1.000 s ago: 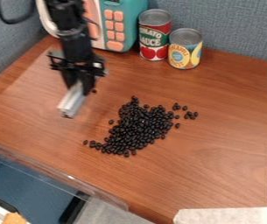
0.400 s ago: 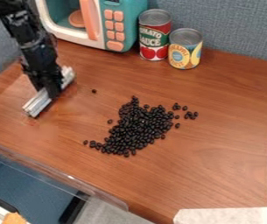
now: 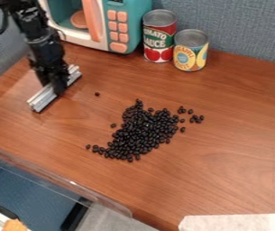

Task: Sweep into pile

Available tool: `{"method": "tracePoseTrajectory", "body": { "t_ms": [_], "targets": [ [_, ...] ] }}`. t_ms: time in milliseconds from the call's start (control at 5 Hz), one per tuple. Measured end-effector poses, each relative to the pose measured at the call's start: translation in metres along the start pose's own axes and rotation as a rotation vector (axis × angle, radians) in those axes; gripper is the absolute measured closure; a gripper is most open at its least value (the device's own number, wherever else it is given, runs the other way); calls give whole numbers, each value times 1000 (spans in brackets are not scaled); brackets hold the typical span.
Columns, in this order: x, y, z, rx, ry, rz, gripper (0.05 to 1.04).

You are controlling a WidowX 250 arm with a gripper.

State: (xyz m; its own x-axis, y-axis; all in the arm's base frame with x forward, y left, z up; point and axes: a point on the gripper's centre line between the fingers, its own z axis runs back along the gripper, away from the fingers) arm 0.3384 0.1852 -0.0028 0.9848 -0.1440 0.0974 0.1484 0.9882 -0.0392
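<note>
So, progress check: I'd call this mostly done, but not tidy. Most of the black beans [image 3: 140, 135] are bunched in one heap around the middle of the bench [image 3: 217, 180], packed close through the core. The outline's pretty ragged though, more of a slanted smear than a neat mound, with a thin tail [image 3: 95, 148] trailing off at its lower left.

What's left, as far as I can tell, is the strays. There's a loose cluster [image 3: 196, 119] off the heap's upper right side with a few more beans scattered between, a single one [image 3: 113, 125] just beside the left edge, and a loner [image 3: 97, 94] well apart, between the heap and the arm [image 3: 45, 49].

The pincer [image 3: 56, 89] is clamped on the pale bar [image 3: 41, 99], which I'm guessing is the sweeper. It's over on the left part of the bench, bar slanted, well clear of the heap. From there I'd go for the loner first and nudge it in, then work round to the right-hand cluster and tuck in that tail. Push too hard and you'd probably plow through the heap and spread it again, so gentle strokes imo.
</note>
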Motion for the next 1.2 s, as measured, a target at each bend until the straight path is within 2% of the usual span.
{"method": "tracePoseTrajectory", "body": {
  "t_ms": [200, 400, 600, 1200],
  "targets": [
    [26, -39, -5, -2, 3, -131, 703],
    [35, -73, -9, -12, 11, -228, 703],
    [36, -99, -10, -13, 21, -302, 703],
    [15, -145, -8, -2, 36, -416, 703]
  ]
}}
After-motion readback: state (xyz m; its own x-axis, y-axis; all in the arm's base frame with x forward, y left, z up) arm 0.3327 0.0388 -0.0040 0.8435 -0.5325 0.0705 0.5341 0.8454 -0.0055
